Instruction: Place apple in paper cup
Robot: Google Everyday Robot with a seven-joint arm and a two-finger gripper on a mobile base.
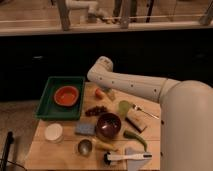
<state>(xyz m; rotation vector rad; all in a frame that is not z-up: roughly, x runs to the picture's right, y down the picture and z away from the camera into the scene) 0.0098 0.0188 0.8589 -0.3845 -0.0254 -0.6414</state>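
The apple (pixel 99 93), small and orange-red, lies on the wooden table at the back, just right of the green tray. The gripper (pixel 108 93) hangs from the white arm (pixel 130 84) right beside the apple, on its right side, well above the table. I cannot tell if it touches the apple. The paper cup (pixel 53 132), short and white, stands at the table's front left, well apart from the gripper.
A green tray (pixel 48 102) holds an orange bowl (pixel 67 95). Dark grapes (pixel 96 110), a dark bowl (pixel 108 125), a blue sponge (pixel 84 128), a metal cup (pixel 84 146), a light green cup (pixel 124 106), a fork (pixel 145 112) and a brush (pixel 127 157) crowd the table.
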